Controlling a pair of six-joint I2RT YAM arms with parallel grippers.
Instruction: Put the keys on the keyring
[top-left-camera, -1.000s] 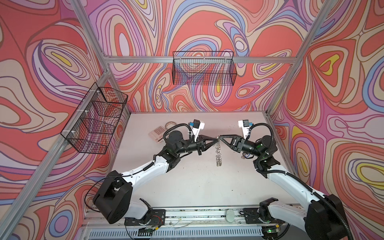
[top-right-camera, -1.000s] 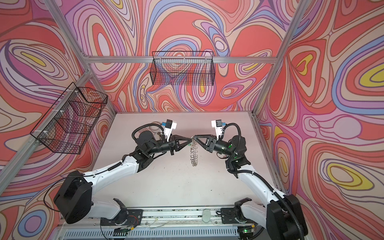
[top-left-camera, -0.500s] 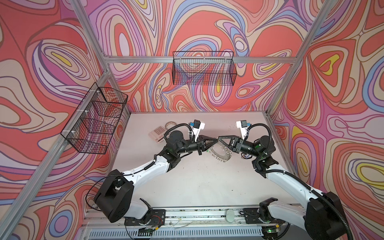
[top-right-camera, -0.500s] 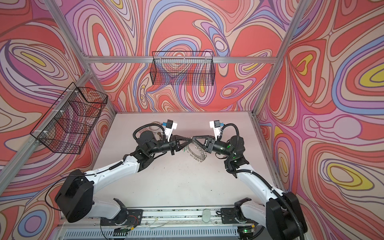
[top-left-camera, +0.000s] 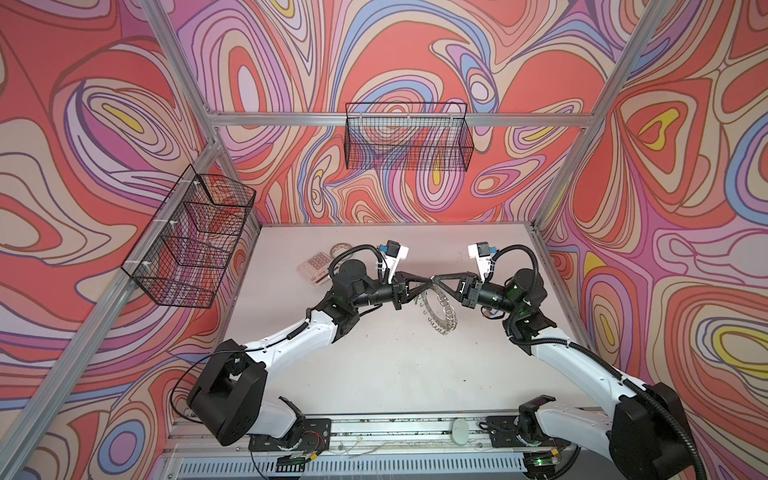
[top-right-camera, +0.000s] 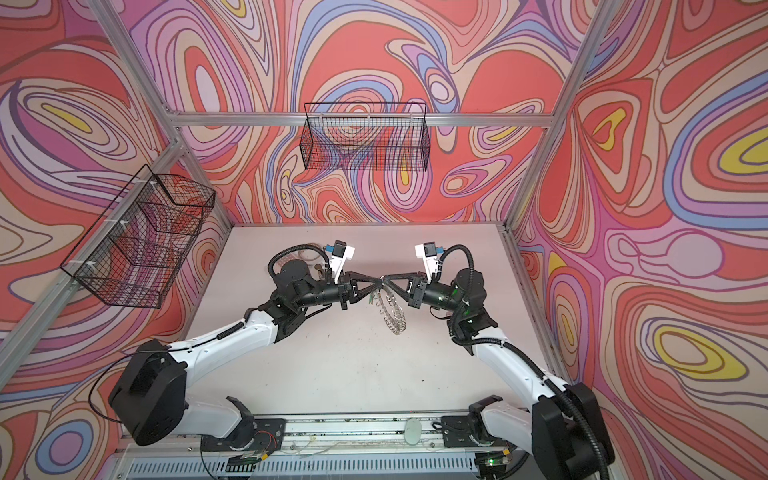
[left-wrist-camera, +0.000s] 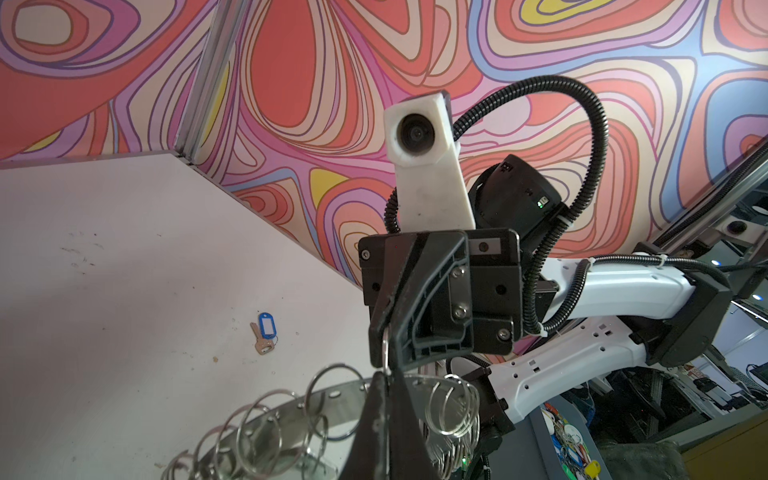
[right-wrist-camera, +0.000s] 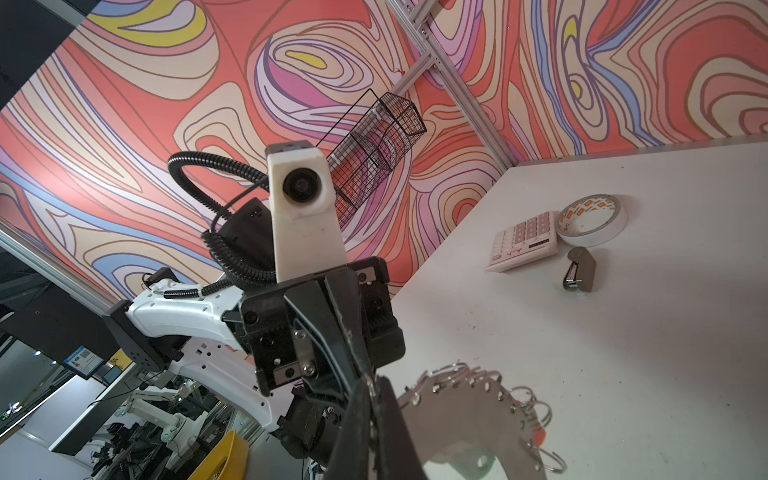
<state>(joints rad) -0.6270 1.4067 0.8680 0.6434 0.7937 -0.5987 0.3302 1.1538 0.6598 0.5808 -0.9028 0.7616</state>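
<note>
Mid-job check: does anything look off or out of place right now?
The keyring hangs tilted in mid-air, pinched at nearly the same rim spot by the left gripper and right gripper, tip to tip. The blue-tagged key lies alone on the table, off the ring. Nothing looks spilled or damaged.

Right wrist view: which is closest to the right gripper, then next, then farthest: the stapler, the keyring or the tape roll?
1. keyring: gripped in the jaws of the right gripper.
2. stapler: farther out on the table.
3. tape roll: behind the stapler, beside the calculator.
</note>
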